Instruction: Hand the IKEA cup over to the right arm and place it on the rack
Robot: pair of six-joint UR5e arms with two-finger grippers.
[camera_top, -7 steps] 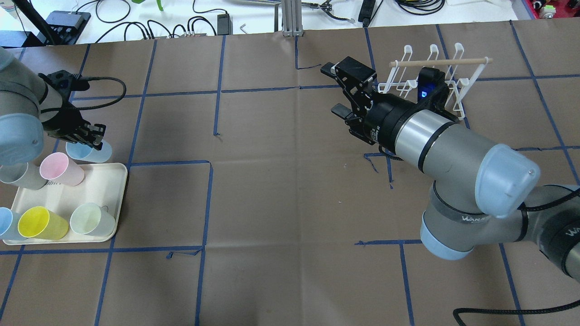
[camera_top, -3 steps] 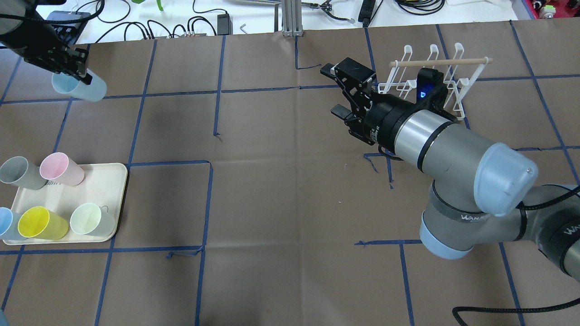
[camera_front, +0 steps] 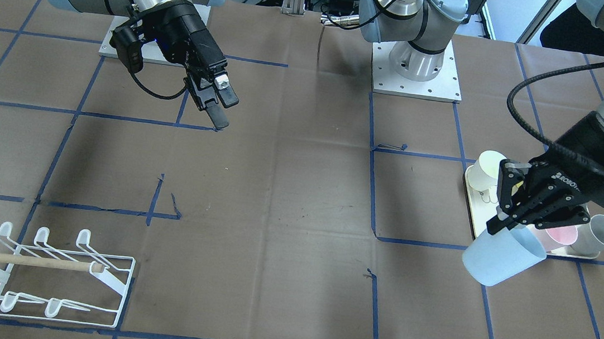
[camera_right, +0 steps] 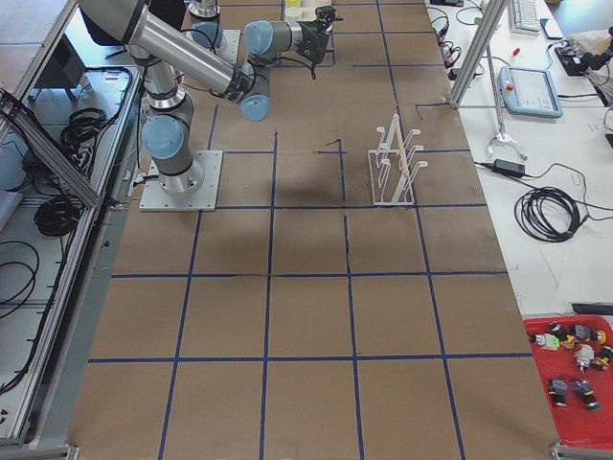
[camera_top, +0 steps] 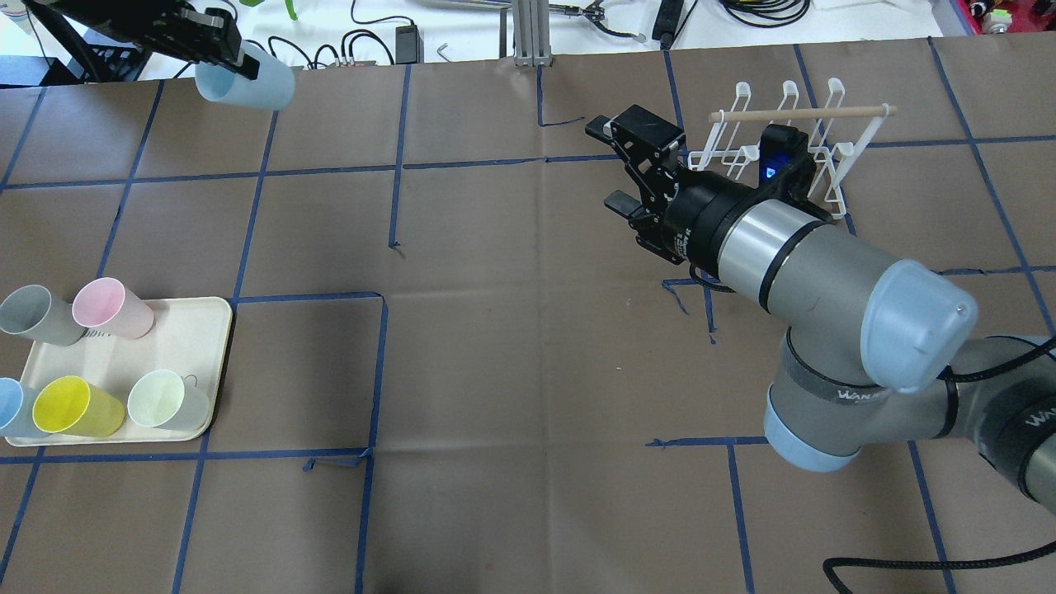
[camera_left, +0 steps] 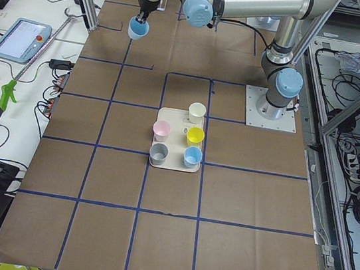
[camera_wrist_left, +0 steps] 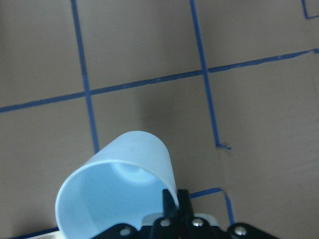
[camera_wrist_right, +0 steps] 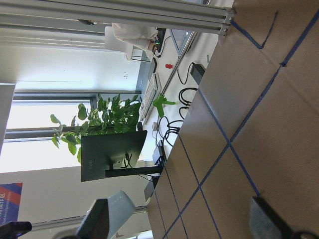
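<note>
My left gripper (camera_top: pixel 221 51) is shut on the rim of a pale blue IKEA cup (camera_top: pixel 247 78), held tilted high above the table's far left. In the front-facing view the cup (camera_front: pixel 503 258) hangs below the gripper (camera_front: pixel 505 222), and in the left wrist view the cup (camera_wrist_left: pixel 117 184) shows its open mouth. The right arm (camera_top: pixel 792 264) reaches over the middle right. Its gripper (camera_top: pixel 606 165) is open with nothing in it, and it is well apart from the cup. The white wire rack (camera_top: pixel 784 140) with a wooden dowel stands behind that arm's wrist.
A cream tray (camera_top: pixel 194 346) at the near left carries grey, pink, yellow, pale green and blue cups. Blue tape lines cross the brown table cover. Cables and gear lie beyond the far edge (camera_top: pixel 371 41).
The left gripper has lifted the blue cup away from the tray, carrying it up, towards the far edge and then rightward. The right arm has stayed still.
</note>
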